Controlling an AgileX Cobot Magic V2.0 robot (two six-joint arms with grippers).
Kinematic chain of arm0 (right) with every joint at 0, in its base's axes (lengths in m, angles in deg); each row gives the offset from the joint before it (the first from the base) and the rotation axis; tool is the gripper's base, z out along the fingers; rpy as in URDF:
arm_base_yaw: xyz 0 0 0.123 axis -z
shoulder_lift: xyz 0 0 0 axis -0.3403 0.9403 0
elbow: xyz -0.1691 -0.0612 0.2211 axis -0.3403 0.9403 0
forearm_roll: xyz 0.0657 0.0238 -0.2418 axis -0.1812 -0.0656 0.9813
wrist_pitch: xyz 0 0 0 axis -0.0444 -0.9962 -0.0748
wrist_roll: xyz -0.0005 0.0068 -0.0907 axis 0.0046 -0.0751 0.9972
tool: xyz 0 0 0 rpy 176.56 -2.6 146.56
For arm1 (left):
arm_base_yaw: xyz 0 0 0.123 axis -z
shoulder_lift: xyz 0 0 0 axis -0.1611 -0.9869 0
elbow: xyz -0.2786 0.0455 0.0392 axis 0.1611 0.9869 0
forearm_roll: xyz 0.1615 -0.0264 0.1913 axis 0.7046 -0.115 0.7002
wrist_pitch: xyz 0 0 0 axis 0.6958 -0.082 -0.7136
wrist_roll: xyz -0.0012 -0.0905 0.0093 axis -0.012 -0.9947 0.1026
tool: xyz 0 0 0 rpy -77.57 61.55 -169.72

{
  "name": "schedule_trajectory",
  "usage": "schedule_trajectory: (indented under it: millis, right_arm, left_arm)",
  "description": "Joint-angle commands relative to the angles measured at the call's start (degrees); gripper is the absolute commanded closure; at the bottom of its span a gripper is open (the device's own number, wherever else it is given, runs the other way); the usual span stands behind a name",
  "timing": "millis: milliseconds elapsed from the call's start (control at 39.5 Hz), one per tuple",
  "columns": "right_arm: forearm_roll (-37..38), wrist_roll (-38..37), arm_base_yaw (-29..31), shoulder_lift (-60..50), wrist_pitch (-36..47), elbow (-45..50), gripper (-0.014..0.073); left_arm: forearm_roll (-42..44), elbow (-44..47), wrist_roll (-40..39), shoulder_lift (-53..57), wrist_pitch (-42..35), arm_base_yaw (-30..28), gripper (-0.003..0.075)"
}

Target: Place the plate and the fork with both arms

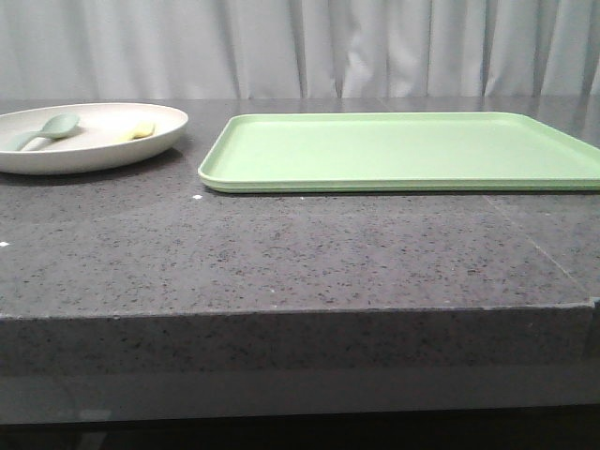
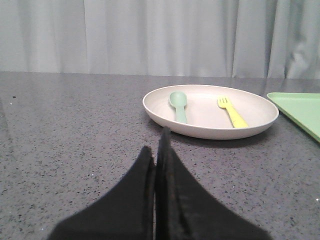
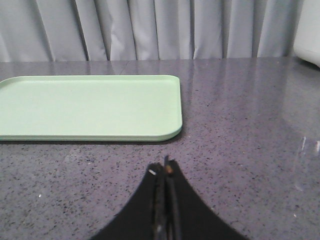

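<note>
The plate (image 2: 210, 111) sits on the dark speckled table (image 1: 281, 253), toward the robot's left, just beside the light-green tray (image 1: 403, 150) but apart from it. The fork (image 2: 232, 112) lies flat inside the plate on the side nearer the tray, with a pale green spoon (image 2: 179, 105) beside it, the two well separated.

The left gripper (image 2: 159, 142) hovers low over the table short of the plate's near rim, fingers pressed together and holding nothing. The right gripper (image 3: 166, 172) is likewise closed and empty, near the tray's corner on the other side.

Nothing appears to have been picked up yet, so the risks lie ahead. The plate's rim is shallow and smooth; a pinch on one edge could let it tilt, sending fork and spoon sliding off. The fork is thin and lies flat against the plate, so closed fingers coming down could skate over it or push it into the spoon. A low approach by the left arm could also nudge the plate into the tray's edge.
</note>
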Motion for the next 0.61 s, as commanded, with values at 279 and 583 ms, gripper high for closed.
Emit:
schedule_trajectory:
  millis: [279, 583]
  right_arm:
    - [0.5, 0.3, 0.0, -1.1, 4.7, -0.2, 0.0661]
    - [0.5, 0.3, 0.0, -1.1, 4.7, -0.2, 0.0661]
  left_arm:
    - [-0.1, 0.1, -0.5, 1.2, -4.8, 0.4, 0.0738]
    - [-0.1, 0.1, -0.5, 1.2, -5.5, 0.4, 0.0738]
